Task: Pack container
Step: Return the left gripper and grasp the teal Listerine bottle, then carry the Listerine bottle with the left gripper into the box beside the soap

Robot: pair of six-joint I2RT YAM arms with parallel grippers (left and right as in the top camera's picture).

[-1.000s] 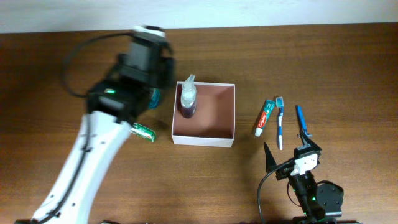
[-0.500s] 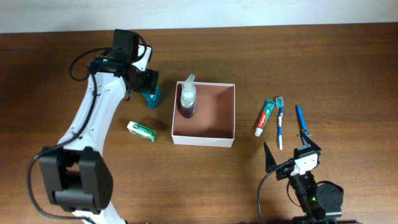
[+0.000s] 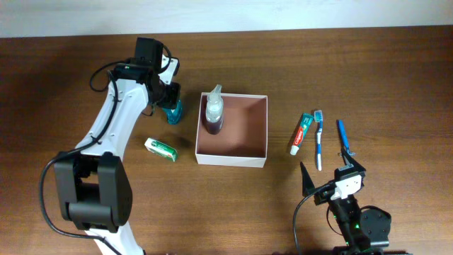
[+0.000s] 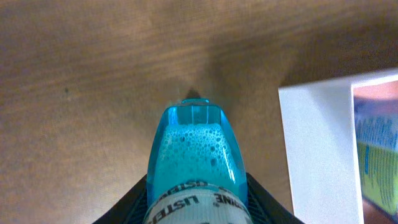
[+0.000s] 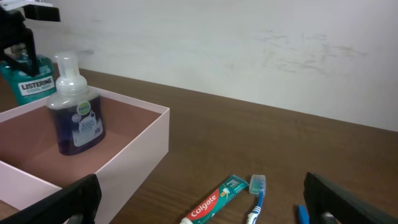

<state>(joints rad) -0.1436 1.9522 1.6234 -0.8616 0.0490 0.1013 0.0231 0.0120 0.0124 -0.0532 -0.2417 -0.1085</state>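
The container [image 3: 232,161] is a square white-walled box with a reddish-brown floor at mid-table; its wall also shows in the left wrist view [image 4: 317,149] and the right wrist view [image 5: 134,158]. A purple pump soap bottle [image 3: 214,112] stands in its back left corner. Just left of the box stands a blue mouthwash bottle [image 3: 173,112]. My left gripper [image 3: 168,99] is shut on it, a black finger pressed to each side of the bottle [image 4: 194,155]. Near the front right edge, my right gripper [image 3: 329,177] is open and holds nothing.
A toothpaste tube [image 3: 301,134], a blue-and-white toothbrush [image 3: 318,138] and a thin blue item [image 3: 343,137] lie right of the box. A small green packet [image 3: 161,149] lies front left of it. The table's far edge meets a white wall.
My left arm has pulled back and settled over the mouthwash bottle, and its jaws have closed in onto it. The right arm has not moved.
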